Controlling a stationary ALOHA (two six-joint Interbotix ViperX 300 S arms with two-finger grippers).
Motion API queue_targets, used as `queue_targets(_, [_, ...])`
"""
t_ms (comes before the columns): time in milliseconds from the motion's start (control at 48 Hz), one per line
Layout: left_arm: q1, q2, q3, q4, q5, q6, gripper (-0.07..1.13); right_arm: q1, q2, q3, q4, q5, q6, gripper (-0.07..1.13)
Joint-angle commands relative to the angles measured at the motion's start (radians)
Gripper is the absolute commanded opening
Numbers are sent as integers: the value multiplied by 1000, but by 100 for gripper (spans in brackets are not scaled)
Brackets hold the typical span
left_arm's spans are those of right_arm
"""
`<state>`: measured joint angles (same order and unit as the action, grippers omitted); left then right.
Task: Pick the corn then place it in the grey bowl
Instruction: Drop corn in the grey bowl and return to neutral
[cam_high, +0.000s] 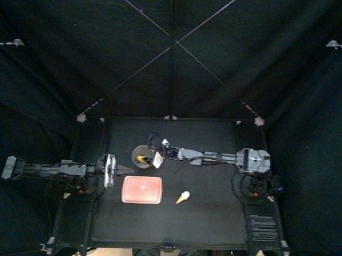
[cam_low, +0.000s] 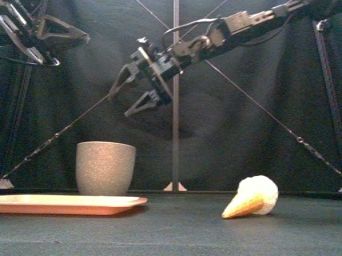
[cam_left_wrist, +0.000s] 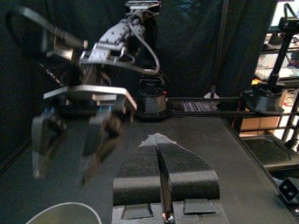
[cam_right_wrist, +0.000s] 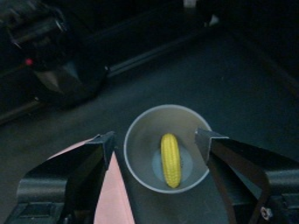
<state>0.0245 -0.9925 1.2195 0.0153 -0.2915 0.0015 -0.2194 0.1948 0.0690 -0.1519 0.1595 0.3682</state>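
Right wrist view: the right gripper (cam_right_wrist: 156, 136) hangs straight over the grey bowl (cam_right_wrist: 149, 122), fingers spread wide and holding nothing. The corn (cam_right_wrist: 170, 160) lies yellow on the bowl's bottom. Front view: the bowl stands upright behind the pink tray (cam_low: 67, 204) with the right gripper well above its rim, and a pale yellow cone-shaped toy (cam_low: 251, 197) lies on the table to the right, apart from both. The left gripper (cam_left_wrist: 163, 179) rests at the table's left side, fingers pressed together, empty.
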Motion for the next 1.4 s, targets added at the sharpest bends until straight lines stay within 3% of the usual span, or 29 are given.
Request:
queue_targets(21, [2, 0, -17, 2, -8, 0, 11, 6, -163, 74, -34, -58, 3, 104])
queue_targets(208, [3, -3, -15, 2, -6, 0, 11, 38, -393, 290, -86, -152, 14, 104])
queue_targets(458, [8, -8, -15, 2, -6, 2, 11, 74, -738, 614, -87, -273, 14, 104])
queue_targets(729, [14, -21, -9, 3, -6, 2, 11, 146, -1029, 787, -126, -293, 12, 104])
queue_targets(1083, [15, -23, -9, 2, -6, 2, 10, 256, -1155, 896, -155, -264, 14, 104])
queue_targets(1396, [31, -32, -3, 2, -6, 2, 10, 293, -1220, 954, -150, -245, 17, 104])
